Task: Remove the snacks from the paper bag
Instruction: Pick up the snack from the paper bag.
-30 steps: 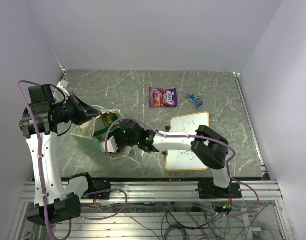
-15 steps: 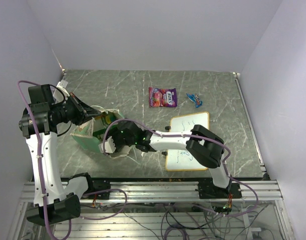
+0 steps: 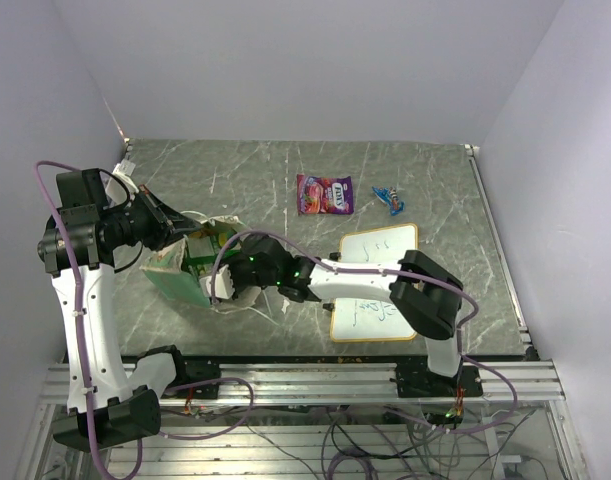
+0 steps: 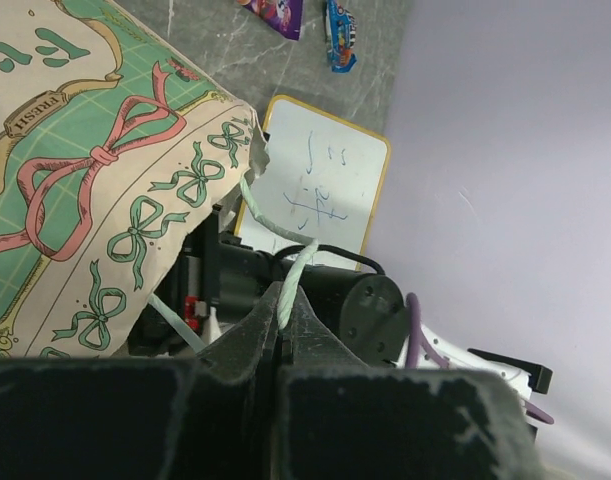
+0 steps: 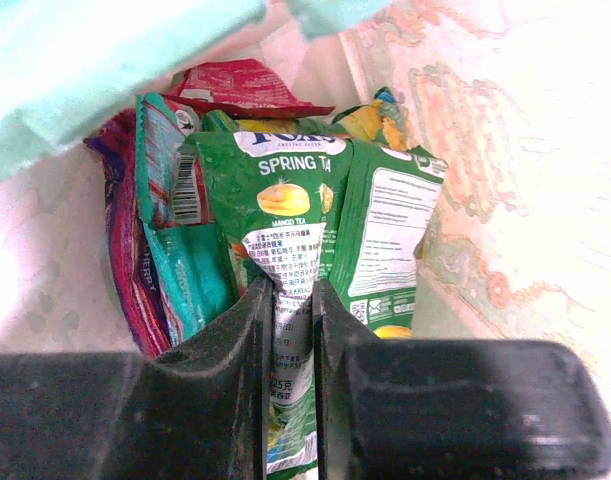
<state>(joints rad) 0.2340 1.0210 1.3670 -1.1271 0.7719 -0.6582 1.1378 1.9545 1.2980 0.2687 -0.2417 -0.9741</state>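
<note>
The paper bag (image 3: 181, 277) lies on its side at the table's left, mouth facing right. My left gripper (image 3: 177, 226) is shut on the bag's pale string handle (image 4: 290, 275) and holds the mouth up; the bag's green bow-patterned side (image 4: 105, 180) shows in the left wrist view. My right gripper (image 3: 223, 284) reaches into the mouth. In the right wrist view it (image 5: 291, 330) is shut on a green "Spring Tea" snack packet (image 5: 290, 190). A second green packet (image 5: 390, 230), a red one (image 5: 235, 85) and a purple one (image 5: 135, 275) lie deeper inside.
A purple snack packet (image 3: 325, 194) and blue wrapped candy (image 3: 389, 198) lie on the table behind the whiteboard (image 3: 377, 262). The right arm crosses over the whiteboard's middle. Walls close in the table on the left, back and right.
The right arm shifted slightly at the bag's mouth, first left and then back right. The left arm and the bag have stayed put.
</note>
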